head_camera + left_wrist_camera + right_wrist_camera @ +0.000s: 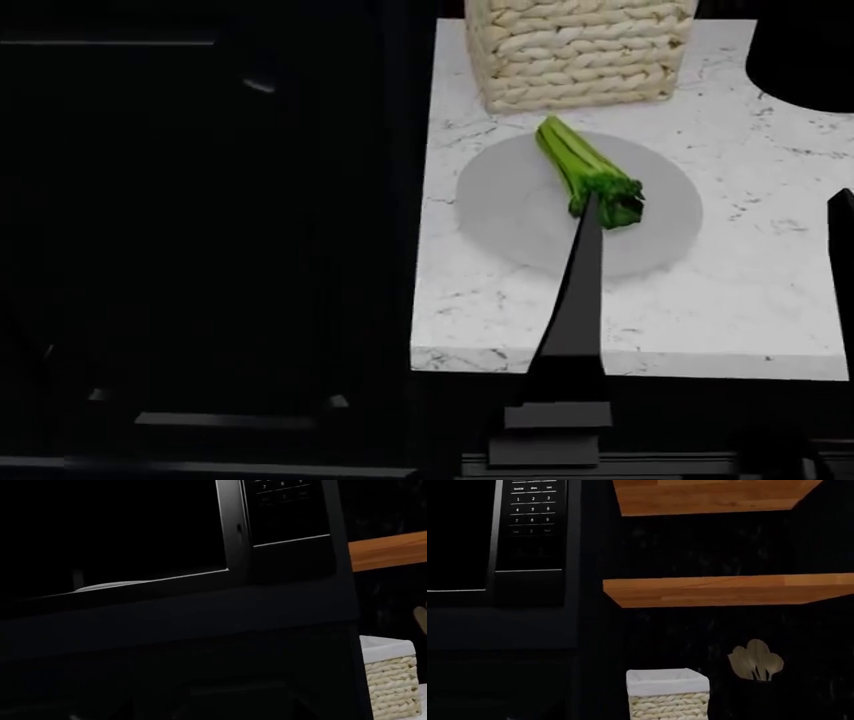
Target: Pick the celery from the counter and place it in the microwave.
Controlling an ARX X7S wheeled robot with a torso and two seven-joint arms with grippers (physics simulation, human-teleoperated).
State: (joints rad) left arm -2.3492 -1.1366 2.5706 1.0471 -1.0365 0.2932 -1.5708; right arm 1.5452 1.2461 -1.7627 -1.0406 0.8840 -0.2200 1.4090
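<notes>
The celery (pixel 587 170) lies on a round grey plate (pixel 514 225) on the white marble bench (pixel 747 300). Its pale stalk end points toward 11 o'clock and its dark leafy tuft toward 5 o'clock. In the head view a dark, narrow arm part (pixel 577 300) rises from the near edge of the bench and its tip covers the leafy end, so I cannot tell whether it touches the celery.

Just beyond the plate, at 12 o'clock, a woven basket (pixel 577 50) with a white lining stands on the bench; the stalk end stops just short of it. At 9 o'clock from the bench everything is dark cabinet.

The wrist views show the microwave (pixel 287 545), black, with a keypad (pixel 532 510) beside its dark window. At 3 o'clock from it are two wooden shelves (pixel 727 591) on a dark wall. Below them stand the basket and a dark holder of wooden spoons (pixel 755 661).

One claw's two dark fingers show in the head view, and they are wide apart.
</notes>
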